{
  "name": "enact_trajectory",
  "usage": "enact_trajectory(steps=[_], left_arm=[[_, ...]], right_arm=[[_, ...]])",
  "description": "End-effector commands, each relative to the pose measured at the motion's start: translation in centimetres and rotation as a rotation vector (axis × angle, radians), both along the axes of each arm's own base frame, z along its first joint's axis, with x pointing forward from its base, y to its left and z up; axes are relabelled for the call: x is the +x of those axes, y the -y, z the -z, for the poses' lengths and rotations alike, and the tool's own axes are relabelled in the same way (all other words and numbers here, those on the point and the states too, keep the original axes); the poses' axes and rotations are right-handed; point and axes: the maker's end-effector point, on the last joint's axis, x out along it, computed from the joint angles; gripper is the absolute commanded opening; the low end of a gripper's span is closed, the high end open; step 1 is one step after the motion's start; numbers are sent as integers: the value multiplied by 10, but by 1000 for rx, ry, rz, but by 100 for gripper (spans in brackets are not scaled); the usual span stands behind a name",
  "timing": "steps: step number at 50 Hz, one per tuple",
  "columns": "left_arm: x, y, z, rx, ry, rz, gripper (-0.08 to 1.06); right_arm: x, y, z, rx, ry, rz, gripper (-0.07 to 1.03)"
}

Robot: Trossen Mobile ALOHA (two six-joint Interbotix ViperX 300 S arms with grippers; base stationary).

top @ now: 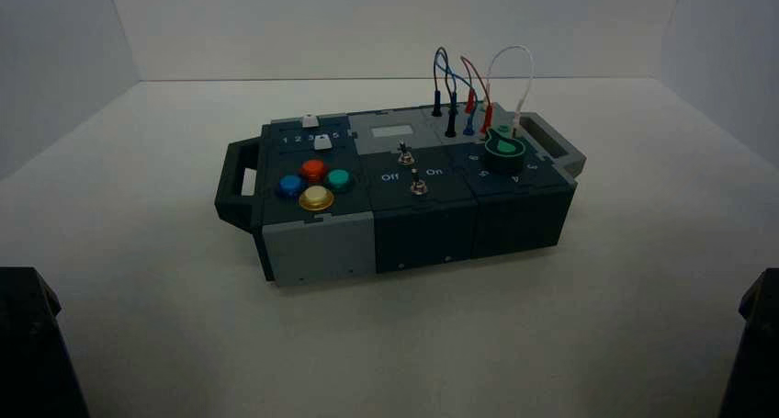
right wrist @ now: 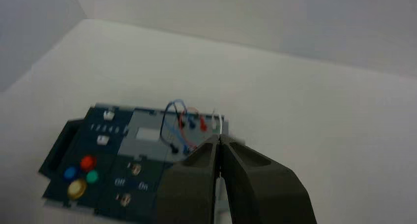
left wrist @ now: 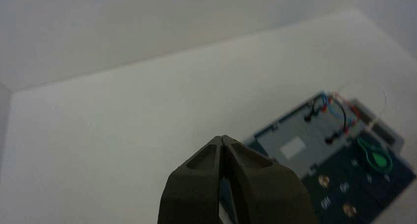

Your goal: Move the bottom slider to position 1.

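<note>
High view: the white plastic bottom slider sits left of centre in the frame, below the printed scale and to the right of the small white digit "1"; I judge the move undone, the whole leftward slide remaining. My dark left gripper, lower left, and dark right gripper, lower right, are closed, empty and apart from the box.
</note>
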Motion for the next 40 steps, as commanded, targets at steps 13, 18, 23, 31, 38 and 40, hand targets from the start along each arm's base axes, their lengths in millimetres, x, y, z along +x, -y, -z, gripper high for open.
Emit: enact_trajectory(steps=[13,18,23,31,38,40], left_arm=[[7,24,1,60,-111,80,-3],[9,29,8,53,-171,76,-3],[12,34,15,42,-227,71,-3],[19,47,29,24,-269,80,-3],[30,61,44,-12,-275,67,-3],[34,64,49,-19,-280,60,-3]], right_arm=[[-8,-26,-11,-83,-115,-149,-2],[-12,-41,-12,-108,-138,-219,-2],[-15,-53,-12,-128,-157,-271,-2],[-17,-61,-7,-145,-177,-307,-2],[-17,-60,-4,-153,-185,-311,-2],[-18,-61,-3,-153,-184,-313,-2]])
